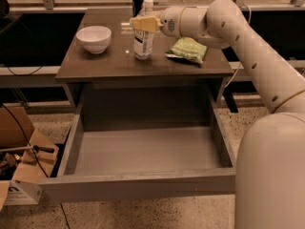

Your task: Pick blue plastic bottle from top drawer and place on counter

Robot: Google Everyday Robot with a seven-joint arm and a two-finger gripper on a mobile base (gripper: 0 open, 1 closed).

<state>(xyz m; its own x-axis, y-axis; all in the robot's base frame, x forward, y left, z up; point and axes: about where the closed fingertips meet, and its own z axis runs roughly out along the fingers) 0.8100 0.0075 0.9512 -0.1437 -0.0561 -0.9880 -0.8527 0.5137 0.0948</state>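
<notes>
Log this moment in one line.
bottle: upright on counter, between bowl and green bag | pincer: at bottle's upper part | drawer: open

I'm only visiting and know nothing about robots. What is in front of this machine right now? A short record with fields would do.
pincer: at the bottle's upper part, above the counter
blue plastic bottle: upright on the counter
top drawer: pulled open, bare bottom showing
others on counter: white bowl at left, green packet at right, dark can at the back
</notes>
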